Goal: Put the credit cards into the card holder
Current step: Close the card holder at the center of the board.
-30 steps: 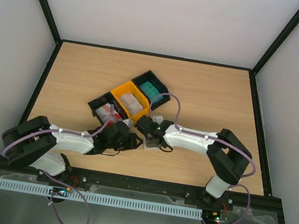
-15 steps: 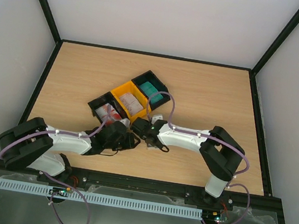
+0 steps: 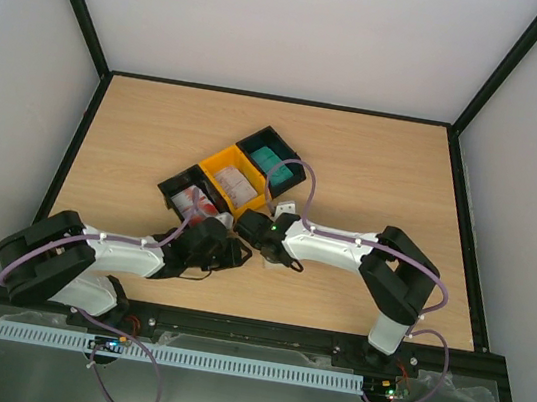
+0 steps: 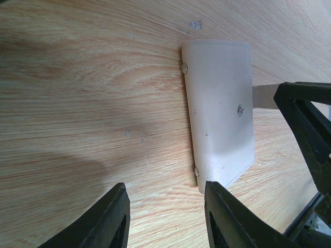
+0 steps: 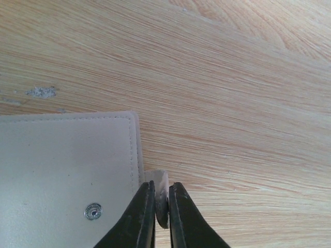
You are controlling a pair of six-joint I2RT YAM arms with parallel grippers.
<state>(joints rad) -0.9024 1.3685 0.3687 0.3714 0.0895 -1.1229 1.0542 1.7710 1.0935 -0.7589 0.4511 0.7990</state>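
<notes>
**Card holder closed and flat, right fingers on its tab**

Card holder lies closed on the wooden table, beige face up, with the snap button visible. In the left wrist view its long axis runs from near to far, a little tilted. The edge with two rivets faces left and the small tab sticks out from the opposite edge.

The right wrist view shows me what the left one does not: the right gripper has its fingers pressed together on this tab, with the tab's end between them.

The left gripper hangs over bare wood near the holder's near corner. Its jaws stand apart with nothing in them.

From the top view I cannot make out the holder, because both wrists meet over it, just in front of the joined trays. Only this view shows the credit cards: the red-blotched one, the white-grey one and the teal one, each in its own compartment.
</notes>
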